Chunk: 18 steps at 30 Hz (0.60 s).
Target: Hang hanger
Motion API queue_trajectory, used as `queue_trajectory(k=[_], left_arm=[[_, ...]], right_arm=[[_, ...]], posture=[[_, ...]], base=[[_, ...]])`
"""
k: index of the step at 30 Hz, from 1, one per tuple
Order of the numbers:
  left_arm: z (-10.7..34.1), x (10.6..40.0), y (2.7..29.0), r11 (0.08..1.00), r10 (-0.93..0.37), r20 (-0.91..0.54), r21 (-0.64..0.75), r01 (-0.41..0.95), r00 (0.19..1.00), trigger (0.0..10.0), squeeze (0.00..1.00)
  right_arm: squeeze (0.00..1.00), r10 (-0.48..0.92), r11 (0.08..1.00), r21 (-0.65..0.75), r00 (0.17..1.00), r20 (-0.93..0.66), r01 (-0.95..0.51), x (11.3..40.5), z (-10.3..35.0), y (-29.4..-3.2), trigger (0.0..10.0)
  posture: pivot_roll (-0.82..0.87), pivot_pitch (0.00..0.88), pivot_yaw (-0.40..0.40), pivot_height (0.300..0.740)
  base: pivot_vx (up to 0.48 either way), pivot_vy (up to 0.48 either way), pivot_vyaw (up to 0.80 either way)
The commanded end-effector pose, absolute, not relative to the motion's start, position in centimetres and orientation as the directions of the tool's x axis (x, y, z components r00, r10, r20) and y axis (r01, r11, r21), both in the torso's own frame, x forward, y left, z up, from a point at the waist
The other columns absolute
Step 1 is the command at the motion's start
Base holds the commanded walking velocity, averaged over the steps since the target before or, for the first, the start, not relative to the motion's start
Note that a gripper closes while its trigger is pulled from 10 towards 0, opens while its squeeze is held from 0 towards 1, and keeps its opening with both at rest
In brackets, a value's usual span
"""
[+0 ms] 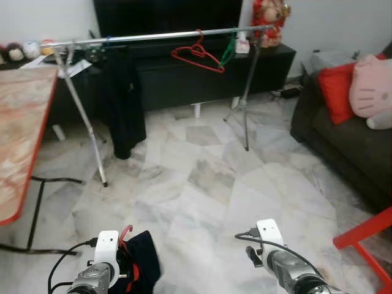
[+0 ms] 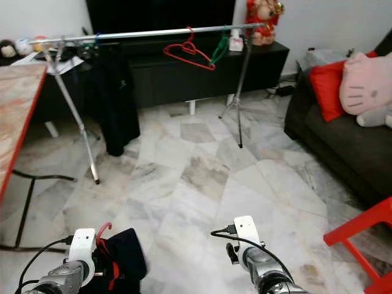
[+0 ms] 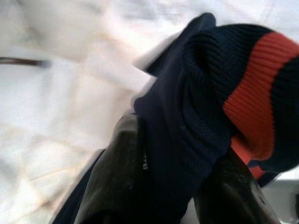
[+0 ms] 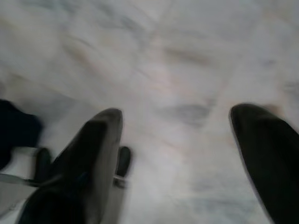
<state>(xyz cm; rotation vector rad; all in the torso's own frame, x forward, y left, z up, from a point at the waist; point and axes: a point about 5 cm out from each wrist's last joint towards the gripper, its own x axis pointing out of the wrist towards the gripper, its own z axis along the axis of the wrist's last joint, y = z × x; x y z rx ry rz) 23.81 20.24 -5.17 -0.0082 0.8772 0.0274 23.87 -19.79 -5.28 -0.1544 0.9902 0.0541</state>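
Marble floor (image 1: 208, 177): pale, veined tiles.
Dark sofa (image 1: 343, 141): robot's right, red cushion and pink plush on seat.
Clothes rail (image 1: 159, 37): silver bar on tripod legs, before black TV cabinet; black garment (image 1: 122, 104) hangs at left end.
Red hanger (image 1: 197, 56): hooked on rail, green hanger just beside.
Left gripper (image 3: 177, 186): well above floor, fingers clamped on navy knit garment (image 3: 210, 93) with red stripe; red hanger hook (image 1: 125, 231) protrudes above it.
Right gripper (image 4: 180, 154): well above floor, fingers spread apart, nothing between.
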Motion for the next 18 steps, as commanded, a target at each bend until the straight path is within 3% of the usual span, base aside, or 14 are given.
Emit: queue_trajectory(k=[1, 18], left_arm=[[-4.89, 24.09, 20.65, 1.000, 0.028, -0.763, 0.023, -0.016, 0.646, 10.0, 0.00], [-4.88, 24.14, 20.55, 1.000, 0.022, -0.765, 0.022, -0.008, 0.644, 10.0, 0.00]], right_arm=[[0.00, -0.020, 0.986, -0.109, 0.568, -0.823, -0.123, 24.69, -4.77, -19.51, 10.0], [0.00, -0.018, 0.987, -0.106, 0.569, -0.822, -0.123, 24.82, -4.68, -19.45, 10.0]], posture=[[0.01, 0.000, -0.049, 0.740], [0.00, 0.000, -0.048, 0.740]], base=[[0.349, 0.000, 0.00], [0.354, 0.000, 0.00]])
